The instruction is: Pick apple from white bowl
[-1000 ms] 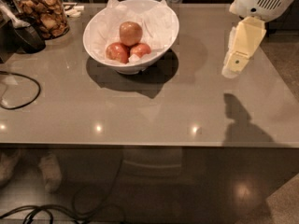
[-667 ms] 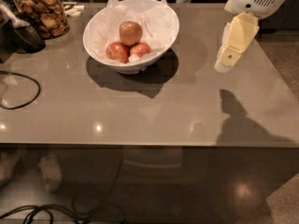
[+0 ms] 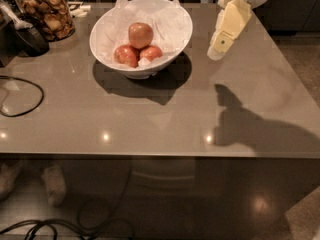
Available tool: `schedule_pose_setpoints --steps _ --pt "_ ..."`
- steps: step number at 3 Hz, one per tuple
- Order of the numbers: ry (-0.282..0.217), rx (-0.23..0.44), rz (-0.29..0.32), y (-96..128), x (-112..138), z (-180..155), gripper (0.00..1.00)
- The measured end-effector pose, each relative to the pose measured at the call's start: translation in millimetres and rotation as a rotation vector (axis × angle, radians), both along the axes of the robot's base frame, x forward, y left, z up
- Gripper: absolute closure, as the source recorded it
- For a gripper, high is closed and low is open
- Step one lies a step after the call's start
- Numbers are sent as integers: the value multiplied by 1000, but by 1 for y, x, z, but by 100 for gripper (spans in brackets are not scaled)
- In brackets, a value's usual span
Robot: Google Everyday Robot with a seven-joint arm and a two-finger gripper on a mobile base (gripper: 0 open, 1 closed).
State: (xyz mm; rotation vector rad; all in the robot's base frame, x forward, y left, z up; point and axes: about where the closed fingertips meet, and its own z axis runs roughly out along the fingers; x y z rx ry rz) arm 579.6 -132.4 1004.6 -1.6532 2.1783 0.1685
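Currently gripper [image 3: 217,51] hovers right of white bowl [image 3: 150,70], apple [image 3: 140,34] inside

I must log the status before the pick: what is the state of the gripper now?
Gripper: open or closed cannot be told; it hangs right of the white bowl, and the apple lies in the bowl.

cream gripper [image 3: 216,52] right of white bowl [image 3: 131,72] holding golden-red apple [image 3: 140,35].

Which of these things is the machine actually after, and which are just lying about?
For the job: the apple on top, the white bowl holding it, the gripper hanging above the table, right of the bowl.
Lying about: two smaller apples, snack jar, black cable.
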Motion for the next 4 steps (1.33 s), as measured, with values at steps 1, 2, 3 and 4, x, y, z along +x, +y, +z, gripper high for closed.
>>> schedule_pose_setpoints --steps 1,2,3,4 --pt "-9 20 36 19 18 2 0" --pt "-37 34 31 23 26 5 0" --pt "-70 91 47 45 43 12 0" --pt "-81 146 77 69 61 17 0"
